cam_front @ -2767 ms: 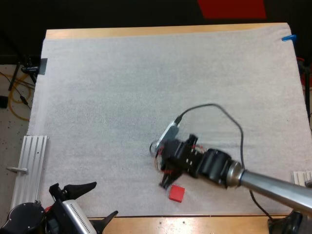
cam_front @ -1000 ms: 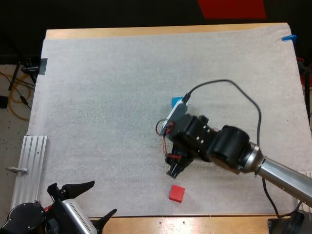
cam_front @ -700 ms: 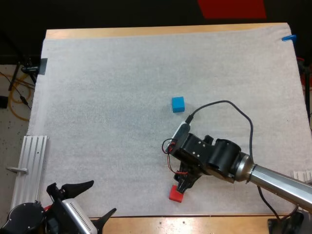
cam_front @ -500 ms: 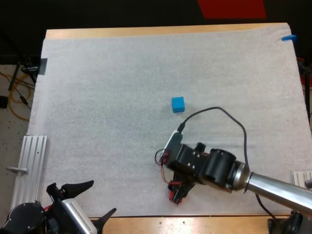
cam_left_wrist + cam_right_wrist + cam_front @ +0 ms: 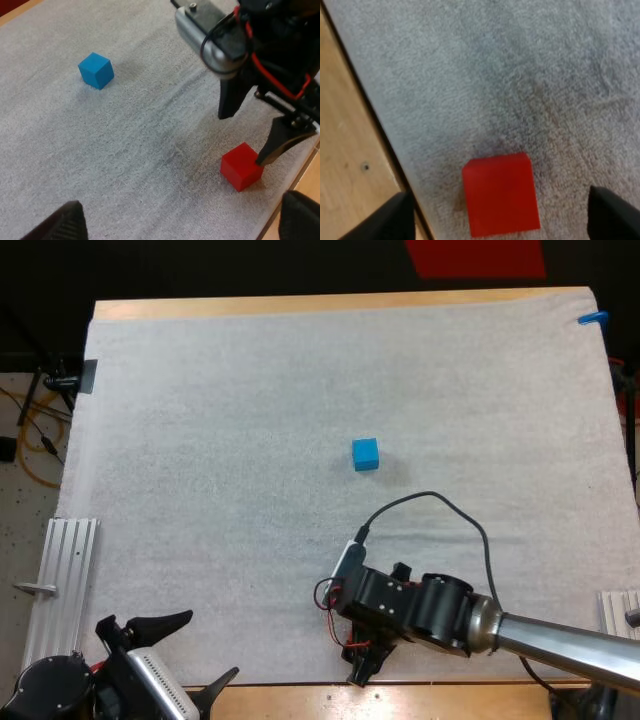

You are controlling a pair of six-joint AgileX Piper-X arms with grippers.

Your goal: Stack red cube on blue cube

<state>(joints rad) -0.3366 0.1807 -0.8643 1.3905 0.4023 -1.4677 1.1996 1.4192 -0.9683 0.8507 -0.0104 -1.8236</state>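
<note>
**Legible markings: none**

No text, label, brand, number or sign reads in any view. The red cube (image 5: 242, 166) and the blue cube (image 5: 96, 70) show plain coloured faces. The white mat (image 5: 220, 440) shows only bare fibre texture.

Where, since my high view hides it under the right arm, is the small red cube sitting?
Observer: The small red cube lies on the white mat, close to its edge beside the wooden table.
Operator: Is the right gripper on it?
Observer: The right gripper hangs above it, open.
Operator: Any contact?
Observer: None; both fingers stand clear of its sides.
</note>
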